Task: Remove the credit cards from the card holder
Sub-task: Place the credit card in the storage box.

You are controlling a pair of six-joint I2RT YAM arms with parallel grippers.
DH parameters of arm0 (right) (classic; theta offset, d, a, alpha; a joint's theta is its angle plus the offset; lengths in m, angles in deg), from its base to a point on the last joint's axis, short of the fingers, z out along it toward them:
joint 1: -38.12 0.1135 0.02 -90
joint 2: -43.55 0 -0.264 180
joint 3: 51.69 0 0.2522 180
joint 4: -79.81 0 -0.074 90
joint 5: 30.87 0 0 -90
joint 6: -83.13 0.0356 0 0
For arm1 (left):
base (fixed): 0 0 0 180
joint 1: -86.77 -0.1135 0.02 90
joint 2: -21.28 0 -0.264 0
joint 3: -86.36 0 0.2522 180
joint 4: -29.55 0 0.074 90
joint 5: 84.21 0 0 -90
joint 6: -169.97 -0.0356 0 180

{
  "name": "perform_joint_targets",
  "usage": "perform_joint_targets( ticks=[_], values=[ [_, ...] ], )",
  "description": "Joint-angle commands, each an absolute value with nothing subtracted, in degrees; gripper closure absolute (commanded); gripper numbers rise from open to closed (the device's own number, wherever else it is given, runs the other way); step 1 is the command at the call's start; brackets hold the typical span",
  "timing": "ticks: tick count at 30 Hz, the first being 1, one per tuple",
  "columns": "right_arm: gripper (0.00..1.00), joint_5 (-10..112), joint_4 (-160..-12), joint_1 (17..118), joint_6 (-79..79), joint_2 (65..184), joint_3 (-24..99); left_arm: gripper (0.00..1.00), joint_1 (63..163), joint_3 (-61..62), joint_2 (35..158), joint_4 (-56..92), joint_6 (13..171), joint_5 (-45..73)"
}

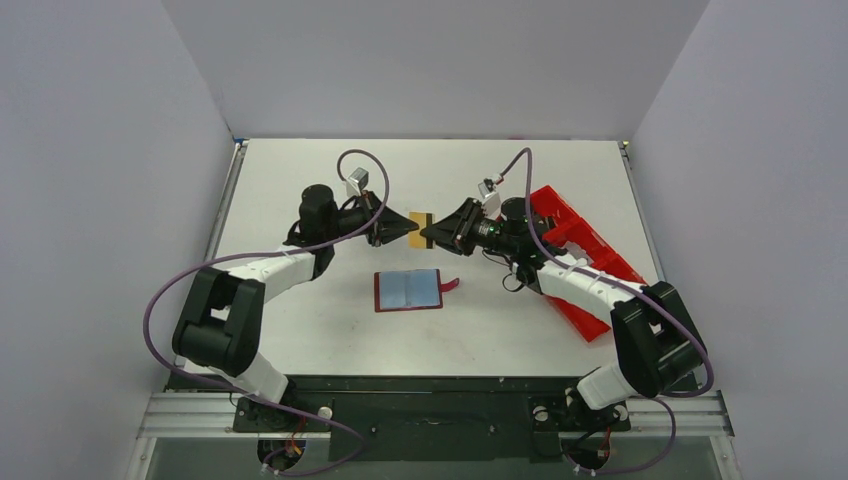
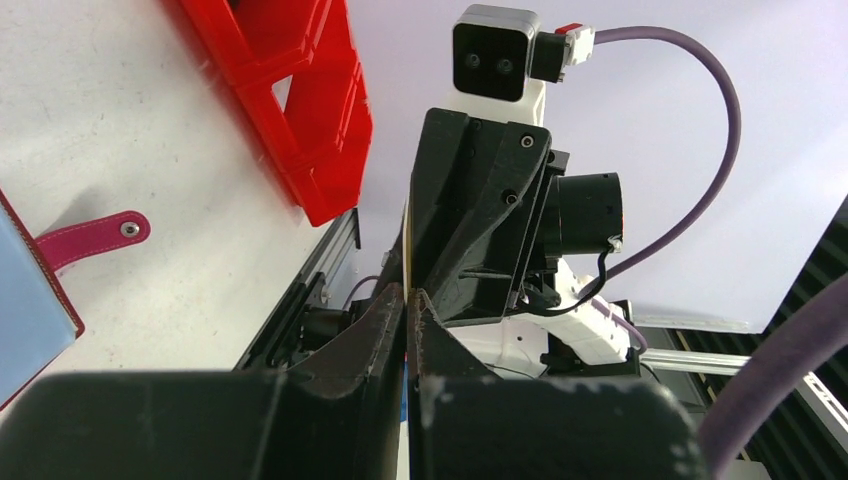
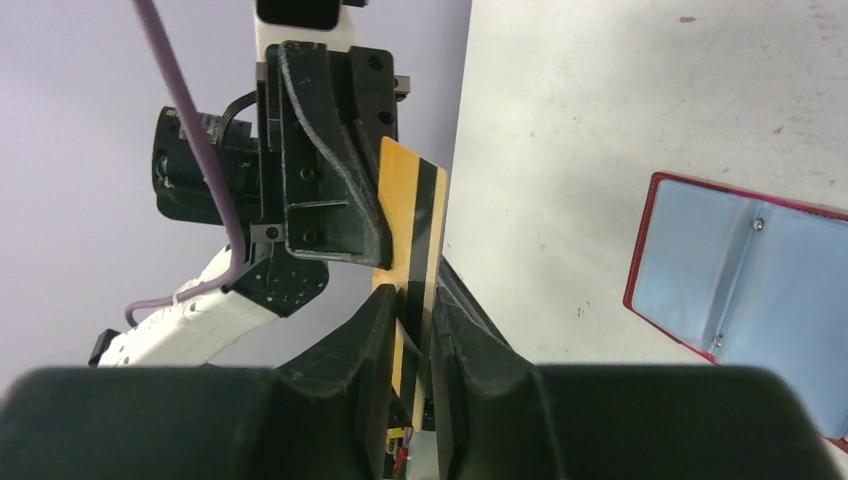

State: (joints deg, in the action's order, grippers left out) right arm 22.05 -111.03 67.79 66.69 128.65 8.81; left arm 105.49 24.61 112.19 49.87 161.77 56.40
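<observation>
**Passing a gold card between two hands above the table**

Top view: the left hand (image 1: 404,228) and the right hand (image 1: 433,232) meet tip to tip over the middle of the white table (image 1: 300,180). The gold card (image 1: 420,229), a tan-yellow rectangle with a black stripe, spans the gap between them and is raised clear of the table.

Left wrist view: the left hand is clenched on the card. Its two fingers are pressed together, and the card shows only as a thin yellow edge running up from between them.

Right wrist view: the right hand's fingers (image 3: 380,330) stand on either side of the card's near end, with the striped face passing at a slant between them. It cannot be told whether they press on the card or merely flank it.

The card holder (image 1: 408,290) lies spread open and flat on the table, nearer the arm bases than the two hands and apart from both. Its border is dark red and its two inner panels show light blue. It cannot be told whether a blue card sits in them. A maroon strap (image 1: 451,285) with a snap stud extends from the holder's right edge.

A bright red compartment tray (image 1: 575,240) rests on the right side of the table, partly beneath the right arm.
</observation>
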Motion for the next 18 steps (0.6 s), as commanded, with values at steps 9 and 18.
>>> perform_joint_targets(
  ticks=[9, 18],
  values=[
    [1.0, 24.2, -108.3, 68.1, 63.1, 125.9, 9.2, 0.7, 106.5, 23.7, 112.9, 54.8, 162.8, 59.2],
    [1.0, 34.2, -91.9, 68.0, 55.2, 120.1, 10.3, 0.59, 106.3, 15.3, 109.6, 19.3, 138.5, 51.5]
  ],
)
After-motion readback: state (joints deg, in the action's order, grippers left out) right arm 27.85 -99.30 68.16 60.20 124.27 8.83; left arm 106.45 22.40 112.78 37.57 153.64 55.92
